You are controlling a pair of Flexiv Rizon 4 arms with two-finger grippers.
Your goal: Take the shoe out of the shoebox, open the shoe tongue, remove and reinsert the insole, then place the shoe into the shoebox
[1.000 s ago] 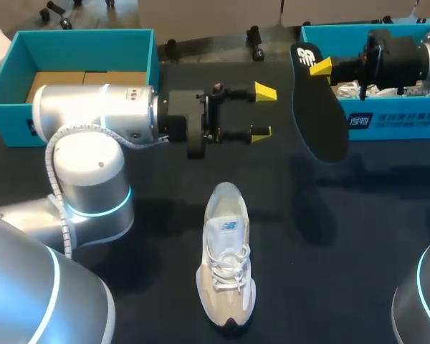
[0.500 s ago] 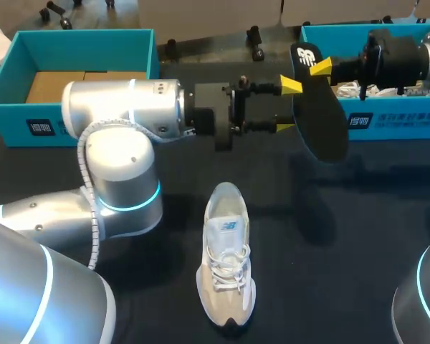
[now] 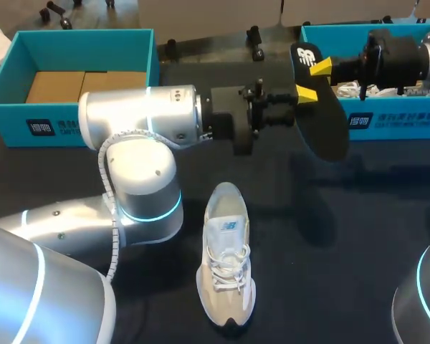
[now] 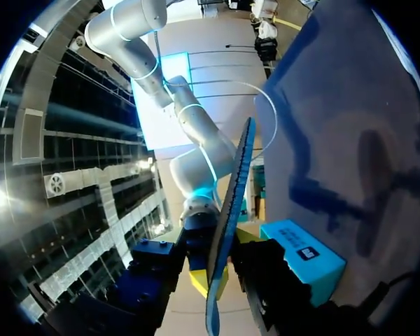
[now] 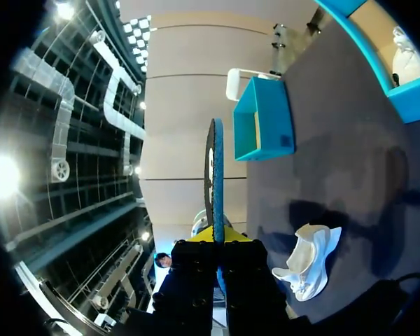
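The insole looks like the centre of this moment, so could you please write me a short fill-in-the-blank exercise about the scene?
1. The insole hangs in the air, clamped by the gripper of the ____ arm.
2. The other gripper, right beside the insole, belongs to the ____ arm.
3. Below them, on the table, stands the white ____.
Missing words: right; left; shoe.
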